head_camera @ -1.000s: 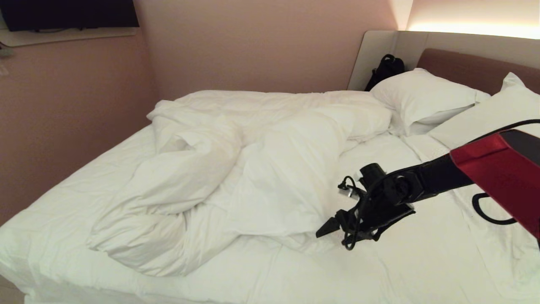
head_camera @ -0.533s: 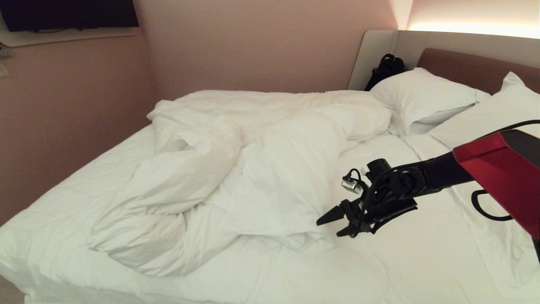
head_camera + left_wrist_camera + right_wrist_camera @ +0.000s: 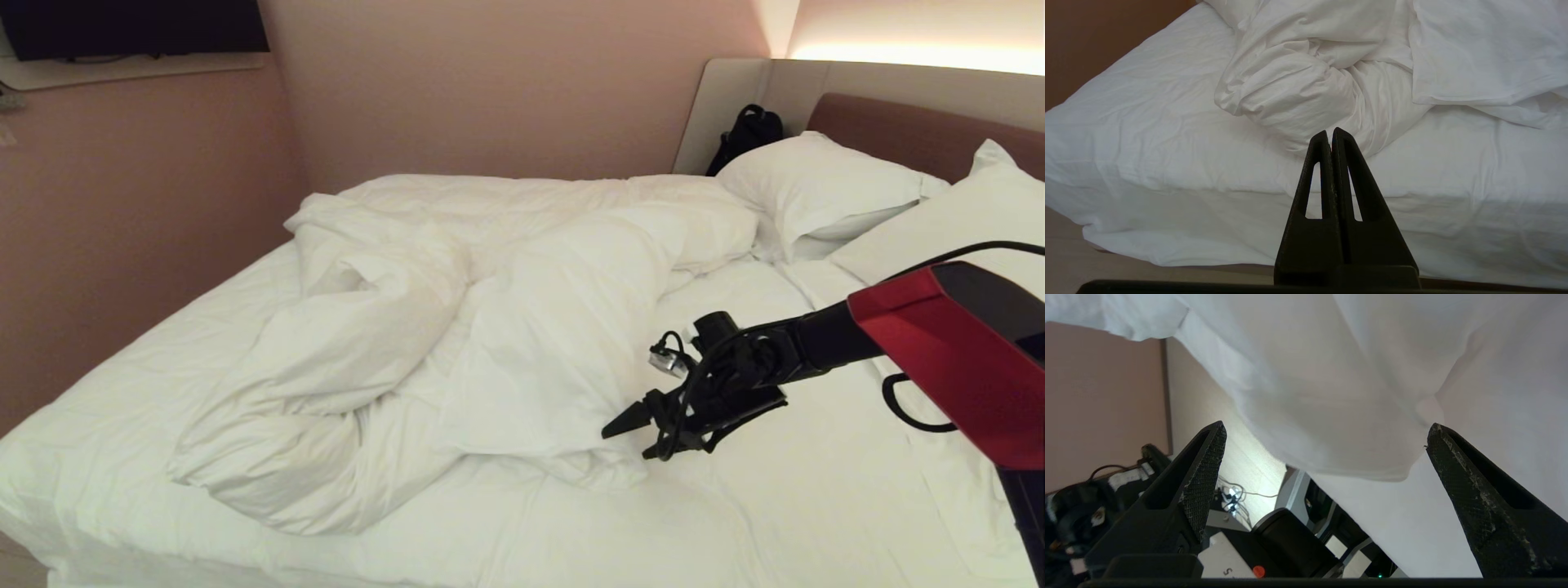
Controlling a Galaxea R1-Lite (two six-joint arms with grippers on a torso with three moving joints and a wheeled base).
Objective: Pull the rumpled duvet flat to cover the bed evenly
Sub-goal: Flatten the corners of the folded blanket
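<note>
Reaching in from the right of the head view, the right gripper (image 3: 633, 433) hangs over the bare sheet (image 3: 775, 506) just beside the near edge of the duvet (image 3: 457, 327), its fingers spread and holding nothing. That duvet lies bunched in a rumpled heap across the middle and far side of the bed (image 3: 122, 408), leaving the near sheet uncovered, with two pillows (image 3: 816, 192) by the brown headboard (image 3: 922, 135) and a black bag (image 3: 747, 131) in the corner behind them. The right wrist view shows how wide the jaws stand, with white cloth (image 3: 1355, 384) filling the gap ahead of them. Only the left wrist view shows the left gripper (image 3: 1332, 134), clenched tight on nothing, parked off the bed's edge and pointing at a folded lump of duvet (image 3: 1290, 90).
</note>
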